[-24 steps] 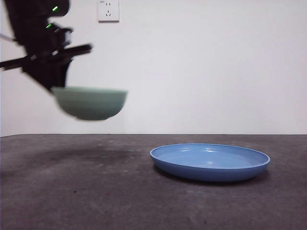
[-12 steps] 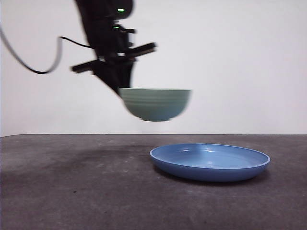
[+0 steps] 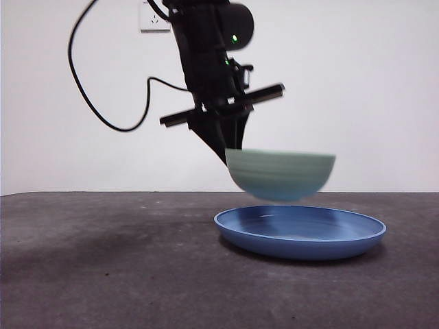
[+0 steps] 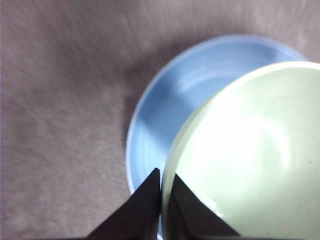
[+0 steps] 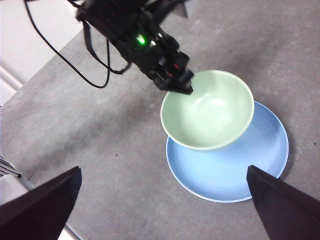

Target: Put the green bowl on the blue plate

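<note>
Item: left gripper [image 3: 232,156], fingers pinched on the far-left rim of the green bowl [image 3: 280,175], one inside, one outside. Bowl hangs upright, clear of the blue plate [image 3: 300,232], over the plate's 10 o'clock part in the right wrist view, so off-centre. Plate lies flat on the bench [image 3: 110,274]. Right gripper [image 5: 160,205]: fingers spread wide, well apart from both, idle. Bowl is motion-blurred in front; its gap above the plate looks small, probably not touching.

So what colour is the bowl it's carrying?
Pale sage green; the bowl shows best in the right wrist view.
</note>
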Tool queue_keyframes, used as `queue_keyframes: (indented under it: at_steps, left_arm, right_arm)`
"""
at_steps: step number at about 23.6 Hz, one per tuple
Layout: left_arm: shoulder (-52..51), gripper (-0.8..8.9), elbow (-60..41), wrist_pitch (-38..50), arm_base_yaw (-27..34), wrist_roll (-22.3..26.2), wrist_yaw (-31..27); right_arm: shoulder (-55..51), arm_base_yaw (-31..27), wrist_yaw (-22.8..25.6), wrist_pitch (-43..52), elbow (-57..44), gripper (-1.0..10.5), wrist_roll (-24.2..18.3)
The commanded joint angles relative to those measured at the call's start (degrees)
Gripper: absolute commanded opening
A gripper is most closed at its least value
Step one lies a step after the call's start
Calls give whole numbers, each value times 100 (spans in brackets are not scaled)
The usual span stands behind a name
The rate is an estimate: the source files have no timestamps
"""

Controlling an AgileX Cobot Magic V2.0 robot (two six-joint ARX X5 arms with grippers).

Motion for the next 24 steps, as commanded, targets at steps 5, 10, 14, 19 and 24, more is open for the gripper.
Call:
queue_keyframes:
  at_steps: [5,10,14,19,24]
  left_arm:
    - [588,7,238,-22,-146,-7,33]
    - [723,6,238,52,-151,-9,70]
    - [726,7,238,138,-155,-9,70]
    - [726,148,238,243,-155,-90,354]
    - [704,533,315,225,-90,-275,372]
  right_arm:
    - [24,28,2,-39,101,616,15]
    - [24,28,2,-50,101,616,15]
    - [24,28,2,-50,101,616,15]
    - [24,28,2,-50,101,616,15]
    - [24,28,0,-50,101,616,17]
